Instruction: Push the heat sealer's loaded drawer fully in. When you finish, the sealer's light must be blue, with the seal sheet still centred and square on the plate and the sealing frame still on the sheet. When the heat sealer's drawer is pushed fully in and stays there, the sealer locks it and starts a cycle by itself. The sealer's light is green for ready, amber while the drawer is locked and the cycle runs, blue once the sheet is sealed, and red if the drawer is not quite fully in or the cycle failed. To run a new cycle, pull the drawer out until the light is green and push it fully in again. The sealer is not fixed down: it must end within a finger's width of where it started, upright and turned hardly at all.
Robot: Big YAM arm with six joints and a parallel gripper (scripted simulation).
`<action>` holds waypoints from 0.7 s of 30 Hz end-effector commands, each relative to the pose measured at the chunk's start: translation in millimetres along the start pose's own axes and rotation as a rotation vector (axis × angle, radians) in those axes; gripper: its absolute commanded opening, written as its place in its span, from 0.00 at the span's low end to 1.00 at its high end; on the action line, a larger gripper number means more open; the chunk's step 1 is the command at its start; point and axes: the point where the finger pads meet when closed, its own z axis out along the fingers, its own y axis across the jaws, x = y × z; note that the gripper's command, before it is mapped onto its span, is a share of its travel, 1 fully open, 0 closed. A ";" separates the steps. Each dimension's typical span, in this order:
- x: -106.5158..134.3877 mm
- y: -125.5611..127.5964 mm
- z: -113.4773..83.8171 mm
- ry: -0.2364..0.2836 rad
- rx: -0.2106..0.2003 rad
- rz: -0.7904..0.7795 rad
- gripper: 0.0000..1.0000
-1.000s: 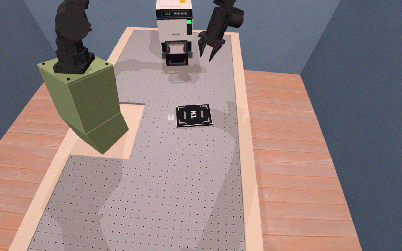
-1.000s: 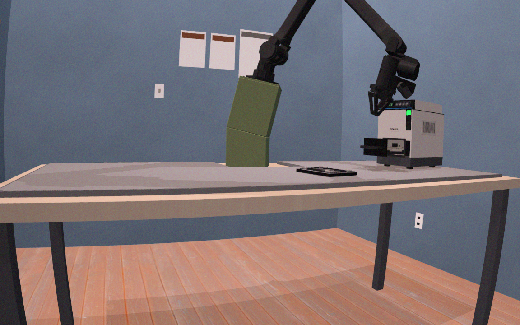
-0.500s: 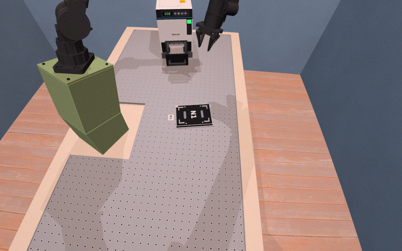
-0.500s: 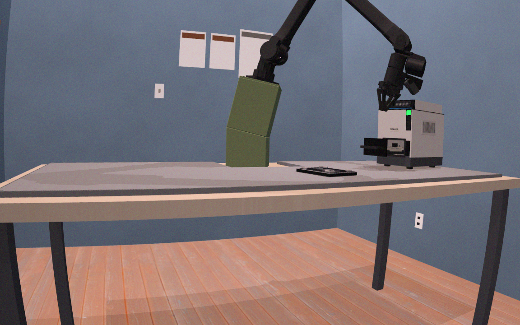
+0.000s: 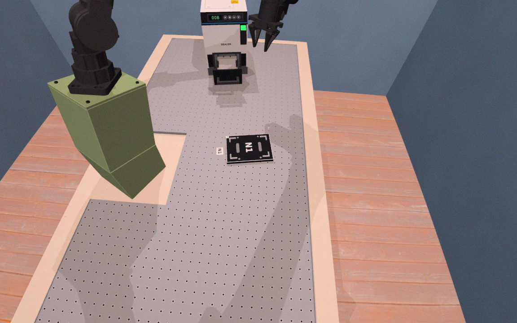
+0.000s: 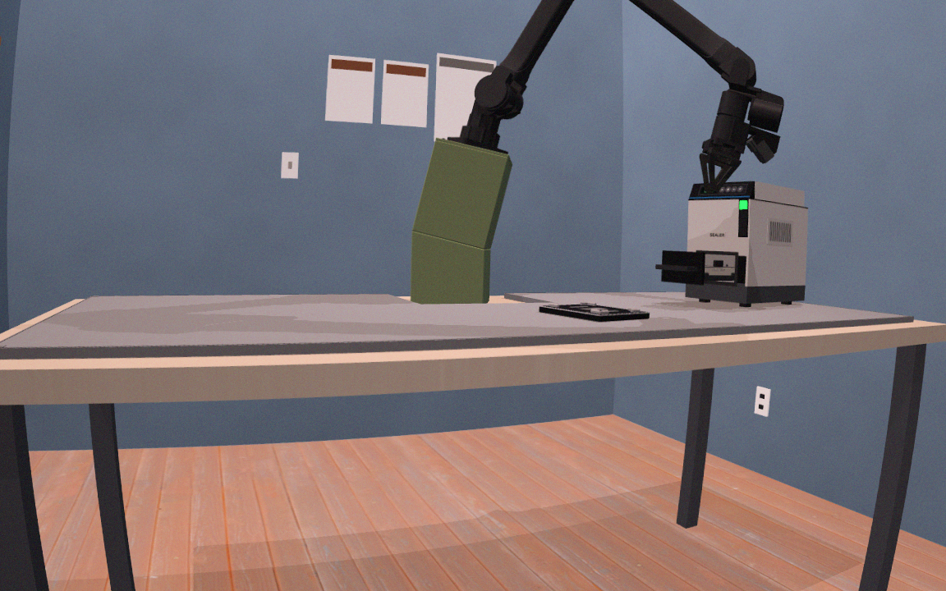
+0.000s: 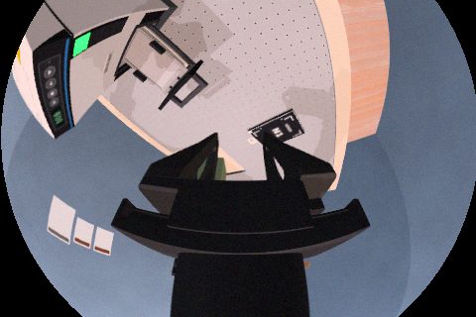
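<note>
The white heat sealer (image 5: 223, 28) stands at the far end of the table, and it shows in the side view (image 6: 748, 242) and in the wrist view (image 7: 79, 34). Its light (image 5: 243, 27) is green. Its black drawer (image 5: 226, 71) sticks out of the front, with a pale sheet inside a dark frame on it; it also shows from the side (image 6: 697, 266). My gripper (image 5: 263, 43) (image 7: 240, 138) hangs in the air beside and above the sealer's top front, fingers partly apart with nothing between them. It touches nothing.
A black plate marked N1 (image 5: 249, 148) lies flat mid-table, with a small white label (image 5: 219, 150) beside it. The arm's green pedestal (image 5: 103, 128) stands at the left. The table's right edge runs close to the sealer.
</note>
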 end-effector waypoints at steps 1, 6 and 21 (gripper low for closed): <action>-21.3 10.3 -22.3 -0.034 0.016 0.038 0.45; -30.5 25.9 -36.4 -0.042 0.015 0.037 0.45; -49.0 67.7 -66.8 -0.070 0.045 0.108 0.45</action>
